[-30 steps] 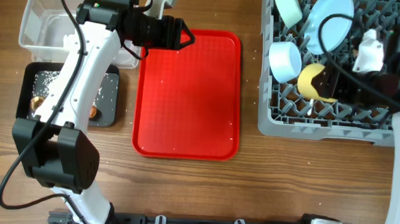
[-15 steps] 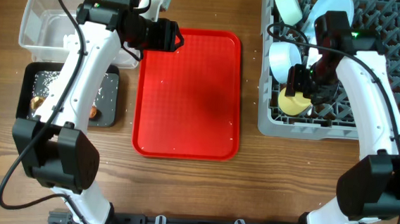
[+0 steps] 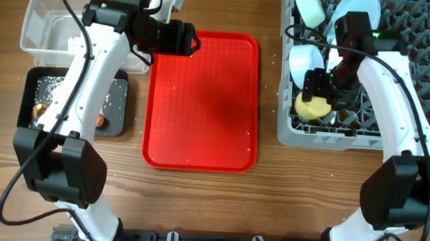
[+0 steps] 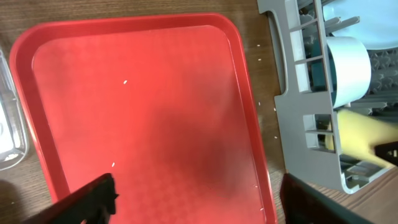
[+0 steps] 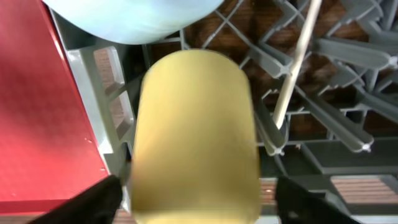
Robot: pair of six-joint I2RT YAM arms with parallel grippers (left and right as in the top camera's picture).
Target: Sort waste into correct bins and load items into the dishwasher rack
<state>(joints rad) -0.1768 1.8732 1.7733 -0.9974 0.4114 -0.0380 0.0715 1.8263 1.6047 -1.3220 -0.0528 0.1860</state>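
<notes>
Hovers over red tray [image 4: 143, 93] with left gripper [image 4: 198, 190] spread wide, empty. Sits around yellow cup [image 5: 193, 124] in grey rack [image 3: 327, 138] with right gripper [image 5: 198, 196] loose, not touching.

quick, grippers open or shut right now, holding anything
left gripper: open, empty, over the red tray
right gripper: open, straddling the yellow cup, not pinching it
</notes>
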